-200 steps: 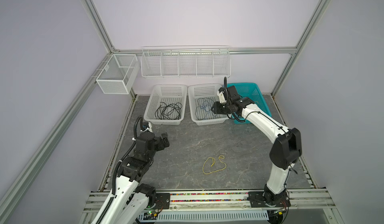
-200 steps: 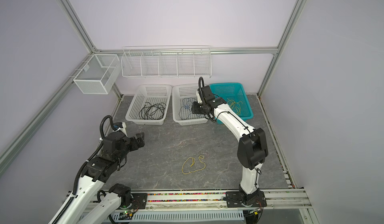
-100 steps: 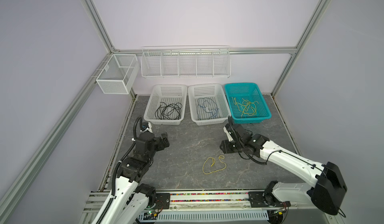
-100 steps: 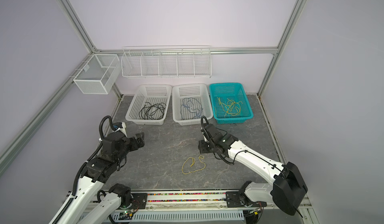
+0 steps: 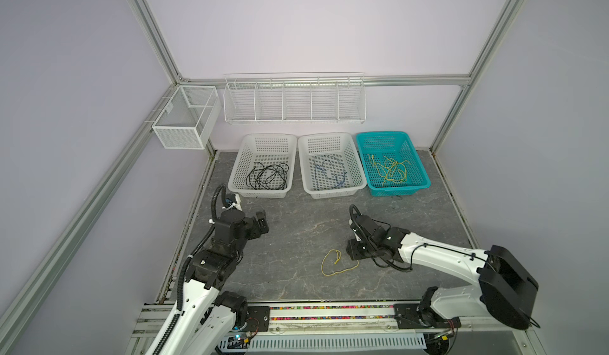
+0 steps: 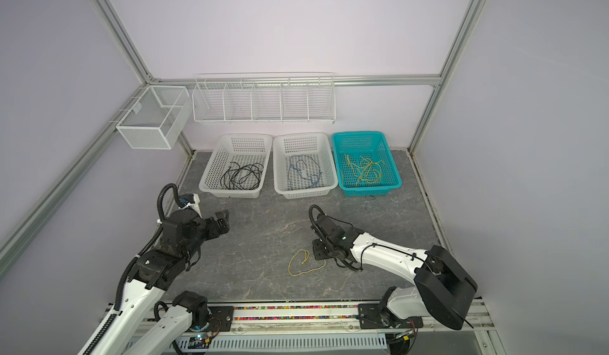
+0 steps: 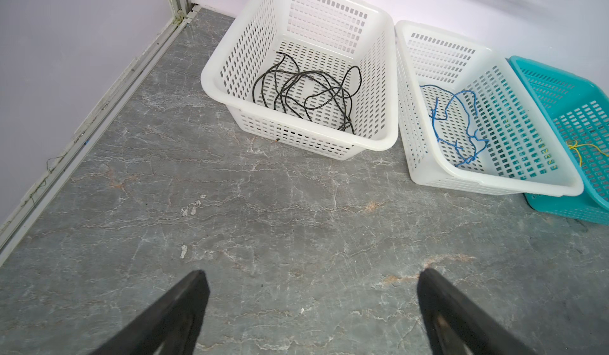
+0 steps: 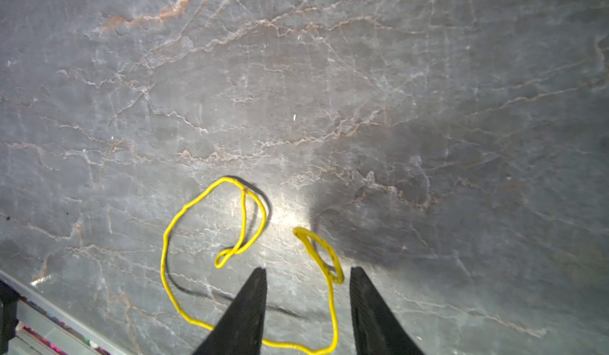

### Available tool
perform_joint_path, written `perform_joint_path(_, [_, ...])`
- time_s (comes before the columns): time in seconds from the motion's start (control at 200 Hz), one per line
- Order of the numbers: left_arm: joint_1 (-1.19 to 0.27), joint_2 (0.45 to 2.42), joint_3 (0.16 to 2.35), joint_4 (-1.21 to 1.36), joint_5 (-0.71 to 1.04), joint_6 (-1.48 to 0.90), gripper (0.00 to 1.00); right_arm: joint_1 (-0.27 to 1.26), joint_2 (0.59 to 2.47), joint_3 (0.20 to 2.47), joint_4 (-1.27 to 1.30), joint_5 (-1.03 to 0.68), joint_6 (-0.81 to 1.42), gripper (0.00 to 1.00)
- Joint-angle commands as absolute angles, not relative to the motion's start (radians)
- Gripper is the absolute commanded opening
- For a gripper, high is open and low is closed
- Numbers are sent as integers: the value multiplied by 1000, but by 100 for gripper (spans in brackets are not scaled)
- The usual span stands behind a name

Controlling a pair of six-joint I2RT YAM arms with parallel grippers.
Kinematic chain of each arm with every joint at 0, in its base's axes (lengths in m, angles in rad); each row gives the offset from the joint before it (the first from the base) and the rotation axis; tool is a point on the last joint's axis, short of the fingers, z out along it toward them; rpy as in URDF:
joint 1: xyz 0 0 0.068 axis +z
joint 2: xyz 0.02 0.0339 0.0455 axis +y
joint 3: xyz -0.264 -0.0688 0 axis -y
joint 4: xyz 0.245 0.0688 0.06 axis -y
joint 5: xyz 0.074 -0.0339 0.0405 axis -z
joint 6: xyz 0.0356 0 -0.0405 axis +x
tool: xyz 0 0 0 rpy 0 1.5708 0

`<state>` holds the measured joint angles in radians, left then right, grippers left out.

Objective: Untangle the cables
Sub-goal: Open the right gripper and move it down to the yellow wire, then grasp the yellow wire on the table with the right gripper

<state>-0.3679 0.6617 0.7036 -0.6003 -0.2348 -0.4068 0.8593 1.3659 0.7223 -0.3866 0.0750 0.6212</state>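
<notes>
**Ana:** Which step was in hand?

**Ben:** Clearing the last stray, as I read it. The black cables (image 5: pixel 267 178) lay in the left white basket (image 5: pixel 267 136) and the blue cables (image 5: pixel 329 172) in the middle white basket (image 5: pixel 326 135). A bunch of yellow cables (image 5: pixel 392 172) sat in the teal basket (image 5: pixel 382 133) at the far right. One loose yellow cable (image 5: pixel 322 266) lay alone on the table (image 5: pixel 296 211), near the front and a little right of centre.

**Ana:** And the right gripper?

**Ben:** The right gripper (image 8: pixel 308 271) was low over the right end of that loose cable. Its jaws stood partly apart and were clamped on nothing. In the right wrist view a strand ran through the gap between the fingers, with its curled end just past the tips.

**Ana:** The left one?

**Ben:** The left gripper (image 7: pixel 312 272) hung over bare table at the near left, facing the baskets. Its jaws were wide apart and empty, well away from the loose cable.

**Ana:** What did the next move call for?

**Ben:** Closing on that strand, I judged. The wire was thin and lay flat, so the tips needed to be right down at the table or they would shut above it. After that came a lift and a carry to the teal basket. The cable crossed itself more than once, and I could not tell whether that was a knot.
</notes>
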Motion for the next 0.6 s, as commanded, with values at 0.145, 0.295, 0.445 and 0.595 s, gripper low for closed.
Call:
perform_joint_path(0.145, [-373, 655, 704, -598, -230, -396, 100, 862, 1438, 737, -361, 103, 616, 33])
perform_joint_path(0.295, [-374, 658, 704, -598, -229, -394, 100, 862, 1444, 733, -345, 95, 618, 24])
perform_joint_path(0.445, [-375, 660, 704, -597, -228, -394, 100, 862, 1428, 737, -344, 92, 612, 13])
perform_joint_path(0.595, [-375, 660, 704, -597, -227, -395, 100, 863, 1384, 739, -367, 103, 604, 7])
